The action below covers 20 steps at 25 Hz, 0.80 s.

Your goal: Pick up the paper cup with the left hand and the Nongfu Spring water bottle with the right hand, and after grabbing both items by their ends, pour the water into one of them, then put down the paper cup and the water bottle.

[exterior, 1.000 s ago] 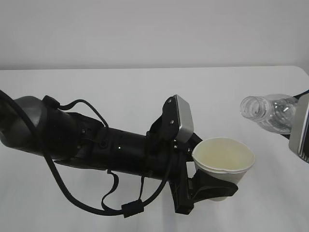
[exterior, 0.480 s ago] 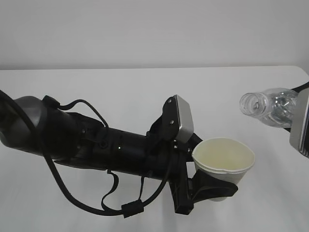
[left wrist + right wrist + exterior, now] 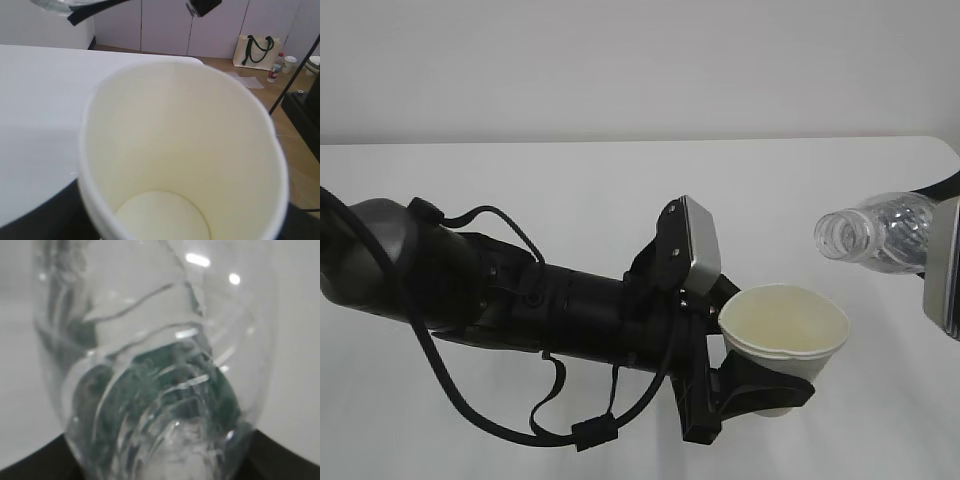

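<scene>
Since the earlier frames the Nongfu Spring water bottle (image 3: 875, 233) has tipped flatter, its open mouth now pointing left and lying nearly level, while the paper cup (image 3: 783, 338) has kept its place

Taking the cup as the landmark: around it lies only the white desk (image 3: 570, 190), with a pale wall behind. From the left wrist view, a floor beyond the desk edge carries a tote bag (image 3: 256, 49) and a few small containers, well apart from the cup. Nothing stands between cup and bottle.

The cup sits upright in the left hand's tool (image 3: 750, 385), whose black fingers clasp its lower wall; its cream inside looks dry. The bottle hangs up and to the right of the cup, its mouth above and just right of the rim, not touching it. The right hand's tool (image 3: 160, 460) holds the bottle by its base end, dark fingers showing at both lower corners of the right wrist view, dark greenish reflections seen in the clear ribbed body.

The left hand (image 3: 520, 290) stretches low across the desk from the left, cables looping beneath. The right hand (image 3: 945, 265) enters at the right edge, mostly cut off
</scene>
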{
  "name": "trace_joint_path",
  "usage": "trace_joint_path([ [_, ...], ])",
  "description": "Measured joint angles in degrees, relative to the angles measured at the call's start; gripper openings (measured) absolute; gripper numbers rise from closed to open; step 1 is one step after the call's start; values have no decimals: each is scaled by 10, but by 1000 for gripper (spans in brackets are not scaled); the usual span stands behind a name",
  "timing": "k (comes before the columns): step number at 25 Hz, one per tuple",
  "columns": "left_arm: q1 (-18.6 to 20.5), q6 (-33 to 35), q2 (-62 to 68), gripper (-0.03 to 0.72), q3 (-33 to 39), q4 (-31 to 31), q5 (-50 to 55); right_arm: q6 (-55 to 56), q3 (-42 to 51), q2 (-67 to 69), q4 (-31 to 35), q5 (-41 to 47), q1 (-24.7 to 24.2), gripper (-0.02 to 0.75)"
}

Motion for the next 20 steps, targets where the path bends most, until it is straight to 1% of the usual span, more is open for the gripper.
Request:
trace_joint_path([
  [8, 0, 0, 0, 476, 0, 1, -6, -1, 0, 0, -27, 4, 0, 417],
  [20, 0, 0, 0, 476, 0, 10, -19, -1, -7, 0, -44, 6, 0, 417],
])
